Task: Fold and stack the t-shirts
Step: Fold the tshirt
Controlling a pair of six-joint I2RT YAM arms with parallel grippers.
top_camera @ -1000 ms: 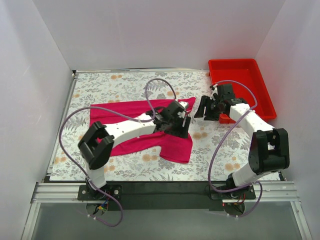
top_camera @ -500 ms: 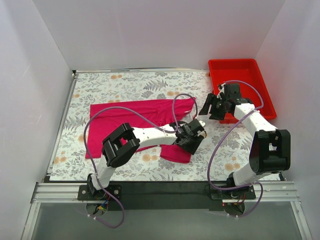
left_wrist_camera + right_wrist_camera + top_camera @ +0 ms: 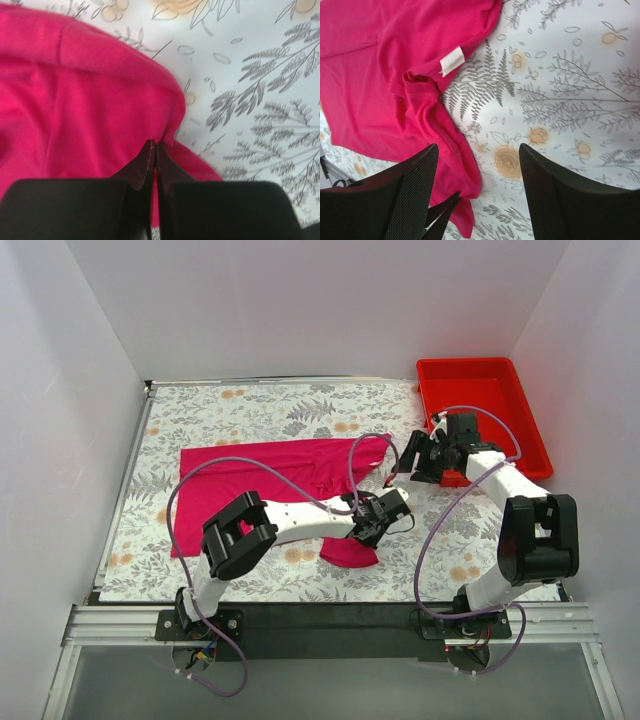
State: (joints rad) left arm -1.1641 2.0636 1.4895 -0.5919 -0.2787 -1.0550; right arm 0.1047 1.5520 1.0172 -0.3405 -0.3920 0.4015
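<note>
One magenta-pink t-shirt (image 3: 260, 475) lies spread on the floral table, its right side rumpled into folds. My left gripper (image 3: 383, 512) sits at the shirt's lower right corner. In the left wrist view it (image 3: 154, 147) is shut, with a sliver of pink fabric (image 3: 90, 100) pinched between the jaws. My right gripper (image 3: 405, 465) hovers open just right of the shirt's upper right corner. In the right wrist view it (image 3: 478, 147) spans bare tablecloth, with the shirt (image 3: 380, 75) and its white neck label (image 3: 452, 61) to its left.
A red plastic bin (image 3: 480, 405) stands at the back right, close behind the right arm. White walls enclose the table on three sides. Purple cables loop over both arms and the shirt. The floral tablecloth (image 3: 250, 405) shows bare behind the shirt.
My left gripper moved from above the shirt's right edge down to its lower right corner and shut on the fabric. The right gripper barely moved, staying open.
</note>
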